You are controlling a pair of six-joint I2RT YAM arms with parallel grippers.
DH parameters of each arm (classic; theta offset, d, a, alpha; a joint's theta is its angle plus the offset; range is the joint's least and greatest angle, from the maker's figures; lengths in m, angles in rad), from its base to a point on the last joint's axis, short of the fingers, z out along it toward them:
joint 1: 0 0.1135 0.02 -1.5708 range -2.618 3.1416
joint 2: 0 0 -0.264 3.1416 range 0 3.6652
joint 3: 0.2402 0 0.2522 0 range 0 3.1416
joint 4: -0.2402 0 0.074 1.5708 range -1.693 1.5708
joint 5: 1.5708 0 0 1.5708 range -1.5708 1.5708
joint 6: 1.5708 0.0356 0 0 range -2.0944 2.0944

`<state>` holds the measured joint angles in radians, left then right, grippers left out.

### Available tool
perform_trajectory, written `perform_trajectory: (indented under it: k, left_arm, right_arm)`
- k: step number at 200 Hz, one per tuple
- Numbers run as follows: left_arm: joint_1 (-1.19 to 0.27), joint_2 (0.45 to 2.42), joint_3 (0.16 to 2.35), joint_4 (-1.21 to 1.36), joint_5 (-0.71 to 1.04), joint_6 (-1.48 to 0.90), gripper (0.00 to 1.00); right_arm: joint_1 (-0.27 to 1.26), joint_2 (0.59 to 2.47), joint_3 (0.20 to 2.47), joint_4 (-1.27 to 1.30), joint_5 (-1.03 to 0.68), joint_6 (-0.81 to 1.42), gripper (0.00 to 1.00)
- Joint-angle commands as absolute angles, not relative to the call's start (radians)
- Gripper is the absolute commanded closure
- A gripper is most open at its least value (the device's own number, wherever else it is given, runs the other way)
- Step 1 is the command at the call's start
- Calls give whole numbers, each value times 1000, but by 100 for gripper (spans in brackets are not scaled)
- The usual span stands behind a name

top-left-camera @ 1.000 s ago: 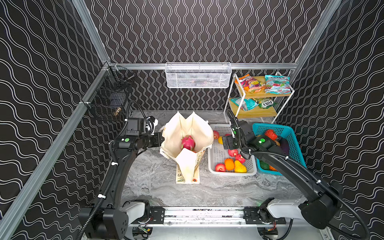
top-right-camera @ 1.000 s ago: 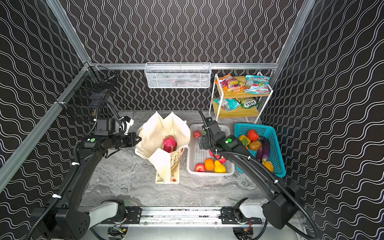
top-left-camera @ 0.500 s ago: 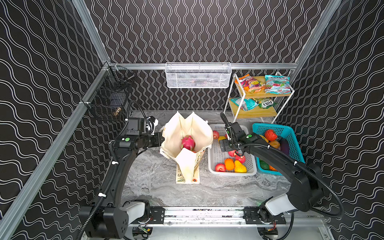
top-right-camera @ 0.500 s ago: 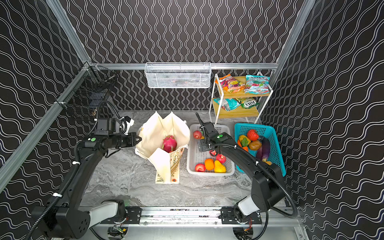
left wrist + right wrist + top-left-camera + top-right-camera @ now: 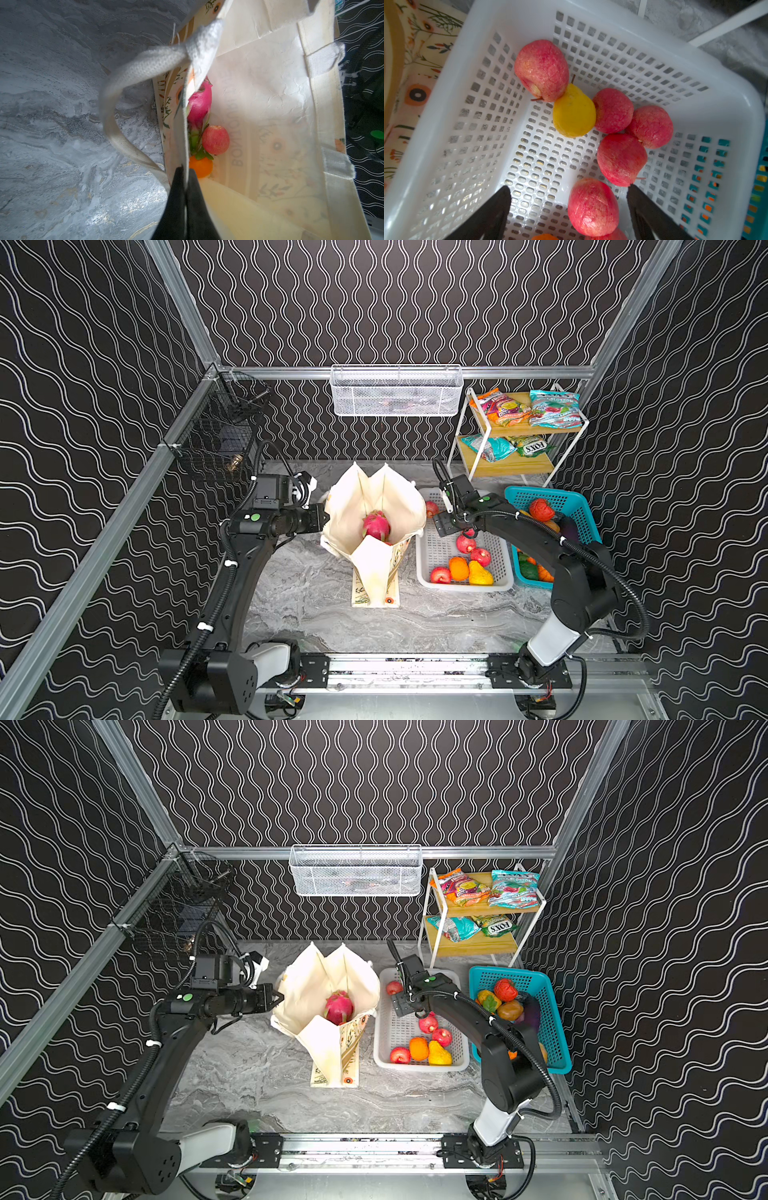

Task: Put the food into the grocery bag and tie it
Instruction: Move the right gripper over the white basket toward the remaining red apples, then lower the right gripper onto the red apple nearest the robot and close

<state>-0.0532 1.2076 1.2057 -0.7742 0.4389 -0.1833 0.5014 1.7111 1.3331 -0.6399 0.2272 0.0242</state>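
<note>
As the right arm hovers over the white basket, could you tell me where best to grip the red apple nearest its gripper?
Take the red apple across its round middle, coming down from above. It lies on the white basket's floor, clear of the walls, between the open right gripper's fingers; another apple crowds one side.

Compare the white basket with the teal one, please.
The white basket stands beside the grocery bag; the teal basket is farther right. The white basket holds red apples and a pear; the teal basket holds mixed vegetables. Both are perforated plastic.
</note>
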Motion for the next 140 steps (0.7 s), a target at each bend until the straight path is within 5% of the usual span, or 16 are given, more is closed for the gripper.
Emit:
perform_trajectory:
  k: [1, 140]
  left_arm:
    - [-52, 1208, 1206, -763, 452, -170, 100]
    - [-52, 1213, 1209, -757, 463, -176, 100]
  right_arm:
    - [496, 1714, 1335, -746, 243, 114, 10]
    - [409, 1673, 1184, -673, 196, 319, 3]
